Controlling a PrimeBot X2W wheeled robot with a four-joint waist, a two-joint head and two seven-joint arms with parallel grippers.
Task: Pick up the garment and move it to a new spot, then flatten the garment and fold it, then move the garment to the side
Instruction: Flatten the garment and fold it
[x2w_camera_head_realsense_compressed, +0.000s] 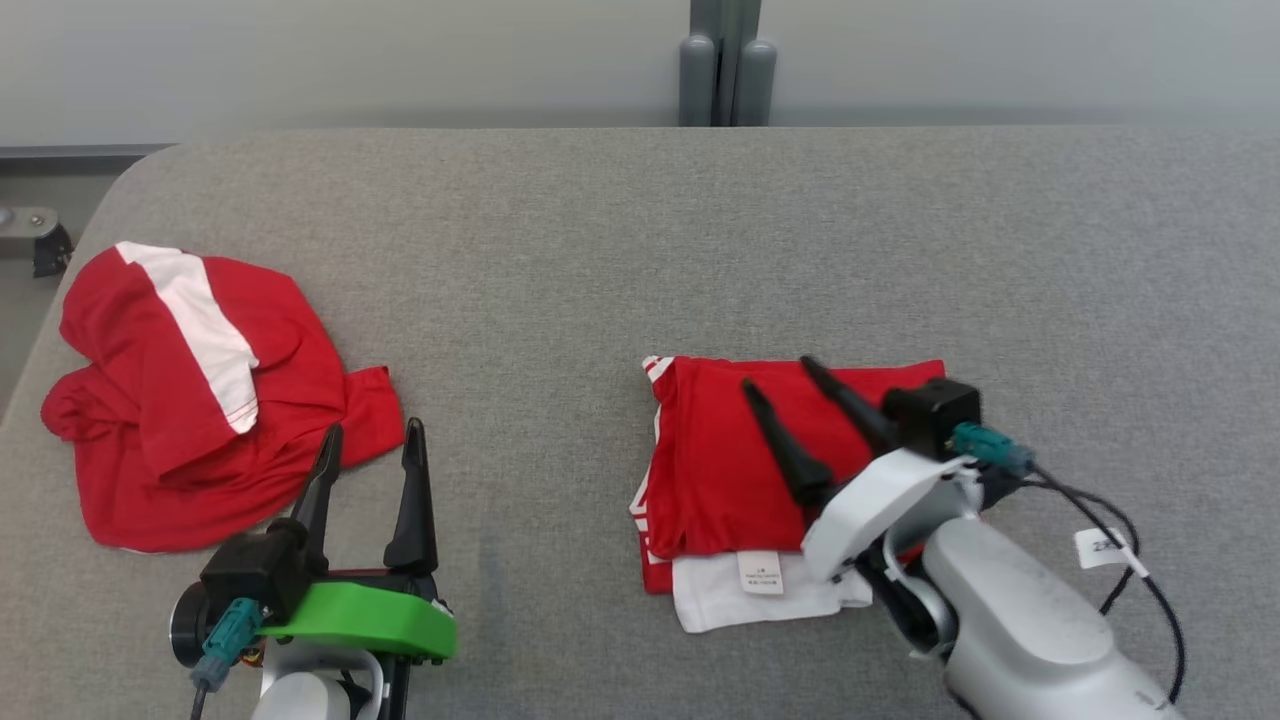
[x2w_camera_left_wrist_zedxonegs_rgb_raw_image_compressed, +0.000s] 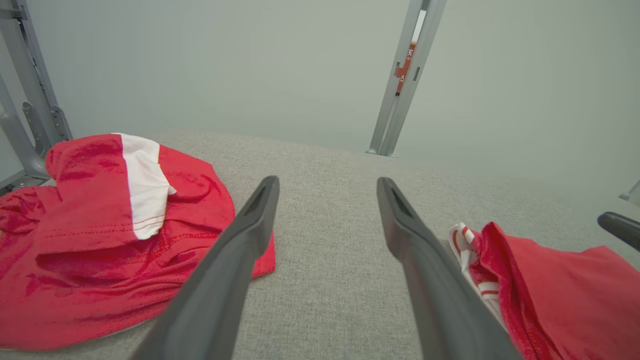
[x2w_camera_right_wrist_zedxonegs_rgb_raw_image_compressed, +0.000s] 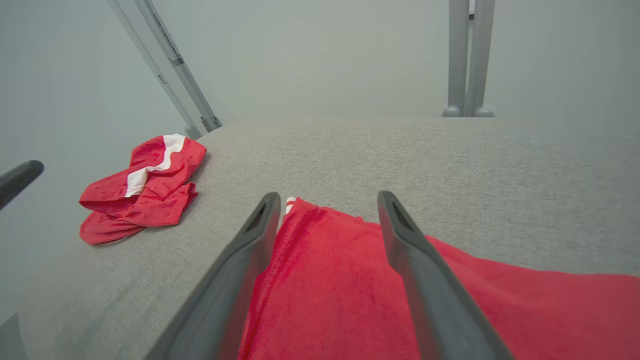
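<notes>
A folded red garment (x2w_camera_head_realsense_compressed: 720, 470) with white stripes and a white inner layer with a label lies on the grey table (x2w_camera_head_realsense_compressed: 600, 250), right of centre. My right gripper (x2w_camera_head_realsense_compressed: 777, 374) hovers just over it, open, nothing between its fingers; its wrist view has the red cloth (x2w_camera_right_wrist_zedxonegs_rgb_raw_image_compressed: 340, 280) right beneath the open gripper (x2w_camera_right_wrist_zedxonegs_rgb_raw_image_compressed: 328, 195). My left gripper (x2w_camera_head_realsense_compressed: 373, 428) stands open at the lower left, over bare table, nothing held. In the left wrist view the open gripper (x2w_camera_left_wrist_zedxonegs_rgb_raw_image_compressed: 327, 181) points between both red cloths, the folded garment (x2w_camera_left_wrist_zedxonegs_rgb_raw_image_compressed: 560, 290) at the right.
A second, crumpled red garment (x2w_camera_head_realsense_compressed: 190, 400) with a white band (x2w_camera_left_wrist_zedxonegs_rgb_raw_image_compressed: 100, 235) lies near the table's rounded left edge, close to my left fingers (x2w_camera_right_wrist_zedxonegs_rgb_raw_image_compressed: 145, 195). A grey post (x2w_camera_head_realsense_compressed: 725, 60) stands behind the table. A black cable with a tag (x2w_camera_head_realsense_compressed: 1105, 548) hangs off my right wrist.
</notes>
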